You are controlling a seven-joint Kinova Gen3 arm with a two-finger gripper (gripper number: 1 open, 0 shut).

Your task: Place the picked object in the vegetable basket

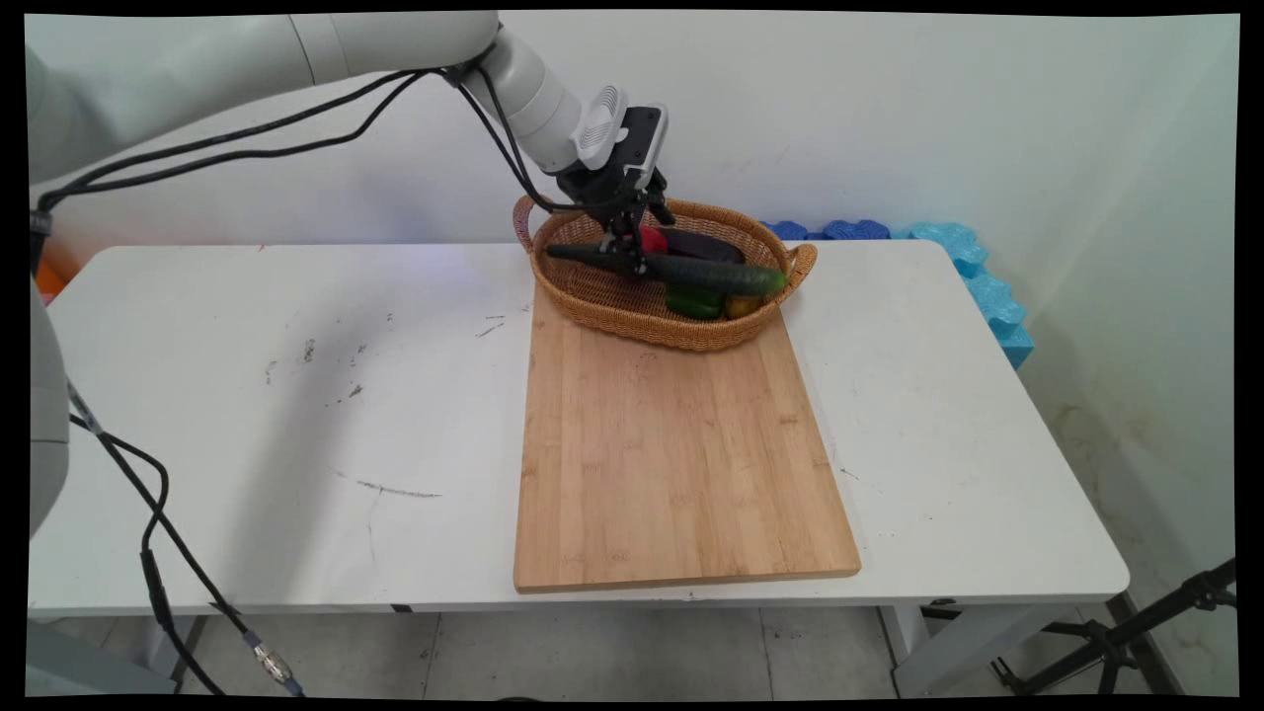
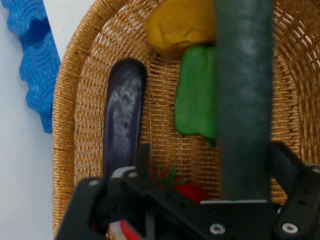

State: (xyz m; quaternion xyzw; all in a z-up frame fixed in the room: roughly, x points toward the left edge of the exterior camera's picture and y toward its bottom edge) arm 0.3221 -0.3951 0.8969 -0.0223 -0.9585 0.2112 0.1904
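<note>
My gripper (image 1: 628,259) is down in the woven basket (image 1: 632,318), open, straddling a long dark green cucumber (image 1: 691,274). The cucumber lies across the basket with its right end over the rim. In the hand view the cucumber (image 2: 243,100) runs up between the fingers of the gripper (image 2: 212,162), close against the right finger (image 2: 284,165) and apart from the left one. Beneath it lie a green pepper (image 2: 196,95), a yellow vegetable (image 2: 180,25), a dark purple eggplant (image 2: 123,110) and a red vegetable (image 2: 192,192), which the linkage partly hides.
The basket stands on the far end of a wooden cutting board (image 1: 671,444) that reaches to the table's (image 1: 296,415) near edge. Blue foam pieces (image 1: 987,286) lie against the wall at the back right. Black cables hang from the arm on the left.
</note>
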